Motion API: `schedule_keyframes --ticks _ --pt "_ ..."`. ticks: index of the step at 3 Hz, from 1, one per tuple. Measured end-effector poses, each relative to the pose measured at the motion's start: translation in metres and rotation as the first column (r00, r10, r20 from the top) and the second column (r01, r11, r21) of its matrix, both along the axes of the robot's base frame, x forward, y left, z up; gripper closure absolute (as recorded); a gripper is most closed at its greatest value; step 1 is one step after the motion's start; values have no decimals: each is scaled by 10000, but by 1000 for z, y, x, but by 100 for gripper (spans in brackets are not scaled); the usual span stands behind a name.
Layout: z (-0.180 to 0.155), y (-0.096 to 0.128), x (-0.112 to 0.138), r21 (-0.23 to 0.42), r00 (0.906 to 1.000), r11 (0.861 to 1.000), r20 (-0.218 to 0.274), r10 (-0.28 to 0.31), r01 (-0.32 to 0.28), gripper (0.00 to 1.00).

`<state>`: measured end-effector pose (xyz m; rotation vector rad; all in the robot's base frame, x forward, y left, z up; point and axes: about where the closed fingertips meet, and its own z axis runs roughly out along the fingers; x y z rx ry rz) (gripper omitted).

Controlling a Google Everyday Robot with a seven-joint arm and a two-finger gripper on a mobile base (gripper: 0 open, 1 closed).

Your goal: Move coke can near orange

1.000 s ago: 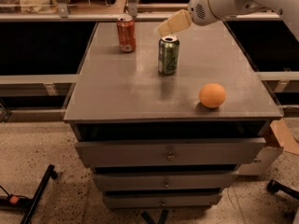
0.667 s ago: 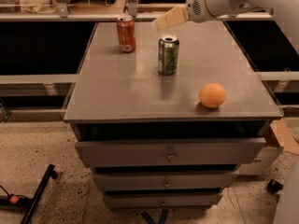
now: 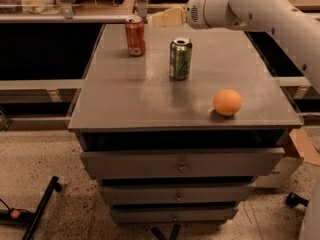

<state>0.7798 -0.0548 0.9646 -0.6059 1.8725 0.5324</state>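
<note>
- The coke can (image 3: 135,35) stands upright at the far left of the grey surface (image 3: 125,104), silver top up and long axis vertical. It rests where it stood a second ago, not yet touched.
- The gripper (image 3: 161,18) is what has changed. Over the last second it slides left and farther back, away from the space above the green can (image 3: 180,58). It now hovers just right of the coke can's top, close to it but apart.
- Whether the gripper is open or closed cannot be told from this angle. It holds nothing.
- The shift reads as the approach to a grasp. The can is upright, so a sideways reach around its body looks workable, and the carry has yet to begin.
- The green can stands upright near the middle of the surface, on the line between the coke can and its goal, and may have to be skirted.
- The orange (image 3: 227,102) sits unmoved at the near right, well apart from the coke can.
</note>
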Motion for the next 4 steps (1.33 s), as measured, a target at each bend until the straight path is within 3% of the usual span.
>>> schedule_keyframes --ticks 1,2,4 --pt "8 -2 7 162 9992 9996 318 -230 225 0" --pt "8 -1 7 162 9992 9996 318 -229 224 0" --pt "8 23 12 -161 9971 9998 743 -135 147 0"
